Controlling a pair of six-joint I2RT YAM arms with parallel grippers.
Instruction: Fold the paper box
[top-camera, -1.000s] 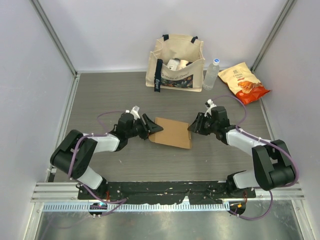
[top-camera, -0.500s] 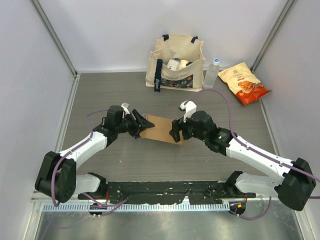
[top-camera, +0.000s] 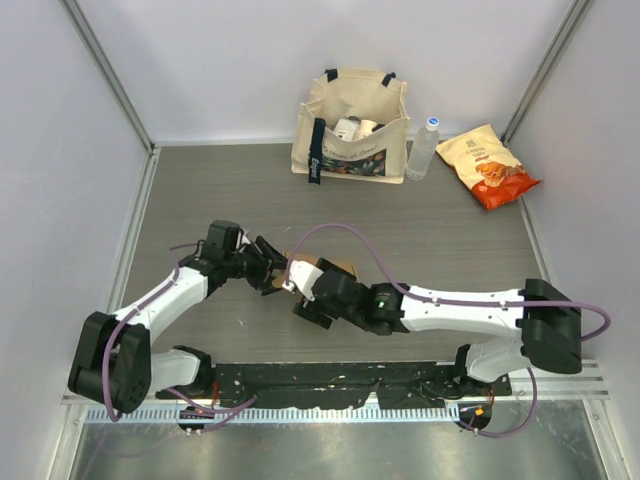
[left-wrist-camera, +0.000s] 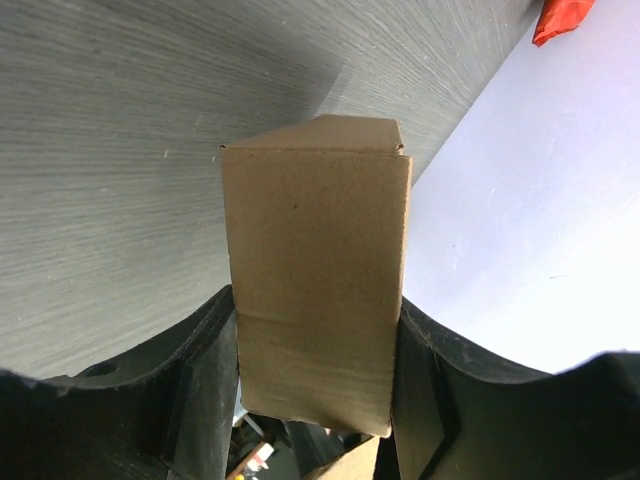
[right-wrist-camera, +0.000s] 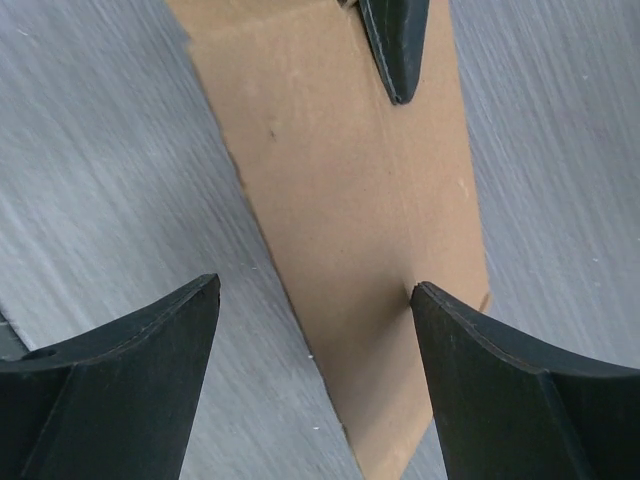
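The paper box (top-camera: 338, 266) is a plain brown cardboard piece near the middle of the table, mostly hidden under my right arm in the top view. My left gripper (top-camera: 276, 270) is shut on its left end; in the left wrist view the box (left-wrist-camera: 315, 260) stands folded between both fingers. My right gripper (top-camera: 304, 300) reaches far left across the box and is open. In the right wrist view the box (right-wrist-camera: 350, 200) lies between its spread fingers (right-wrist-camera: 315, 300), the right finger touching the box's edge. A left fingertip (right-wrist-camera: 395, 40) shows at the top.
A beige printed tote bag (top-camera: 350, 125) stands at the back centre. A clear water bottle (top-camera: 424, 148) stands to its right. A yellow-orange snack packet (top-camera: 487, 165) lies at the back right. White walls close in the table on the left, back and right.
My right arm has swung far left and nearer, its gripper now over the box. My left gripper has drawn back left with the box, which has shifted left.
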